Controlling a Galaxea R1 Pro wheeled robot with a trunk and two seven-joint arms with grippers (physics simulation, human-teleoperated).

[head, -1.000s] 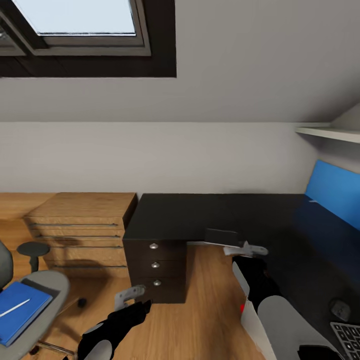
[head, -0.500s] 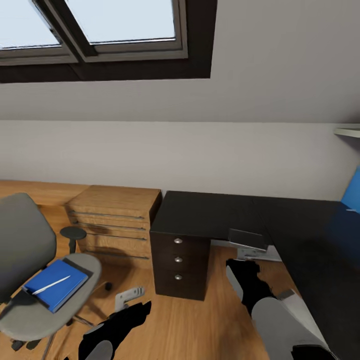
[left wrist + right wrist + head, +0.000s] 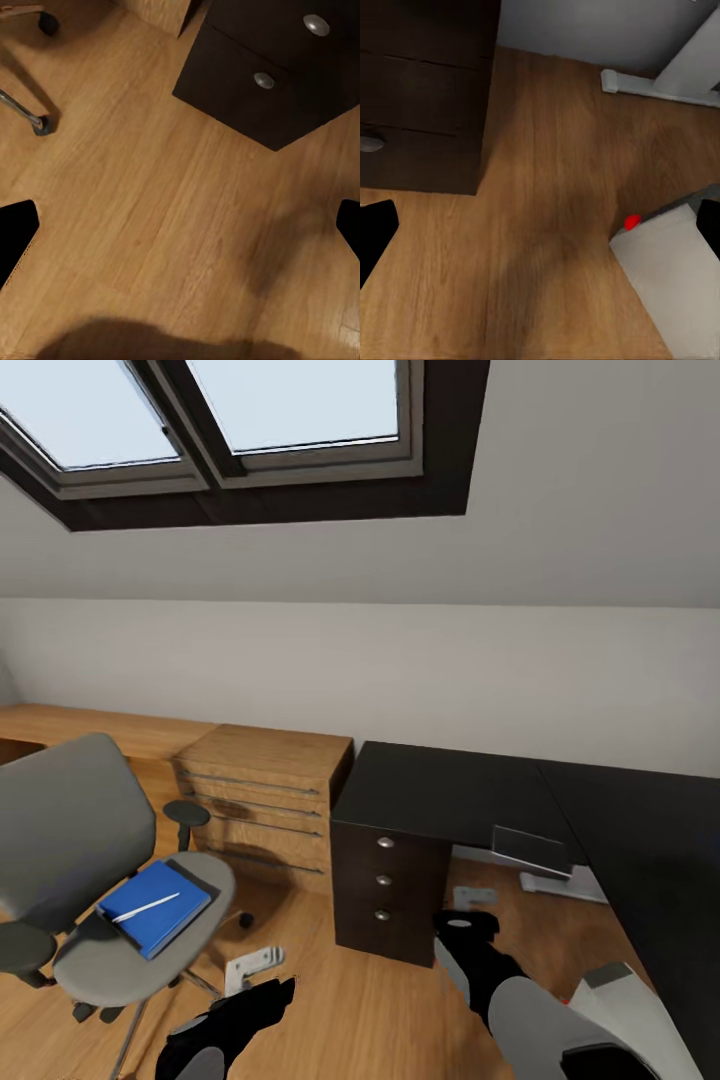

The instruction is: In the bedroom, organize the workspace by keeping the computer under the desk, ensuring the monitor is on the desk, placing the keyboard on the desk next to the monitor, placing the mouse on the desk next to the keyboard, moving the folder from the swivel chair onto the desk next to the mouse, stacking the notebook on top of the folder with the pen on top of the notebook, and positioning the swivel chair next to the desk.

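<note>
Your view has panned left: swivel chair [image 3: 85,880] is now mostly in frame, blue folder [image 3: 157,905] and pen [image 3: 146,907] on its seat. Desk [image 3: 450,792] sits right of the wood chest [image 3: 268,790]. Left gripper [image 3: 252,968] hangs over bare floor, just right of the chair, fingers spread, holding nothing. Right gripper [image 3: 470,905] is low beside the drawer unit [image 3: 385,885], also spread and unloaded.

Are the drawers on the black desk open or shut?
Shut. On the desk, the three drawer fronts sit flush in one plane, with none pulled out, and their round silver knobs line up vertically.
</note>
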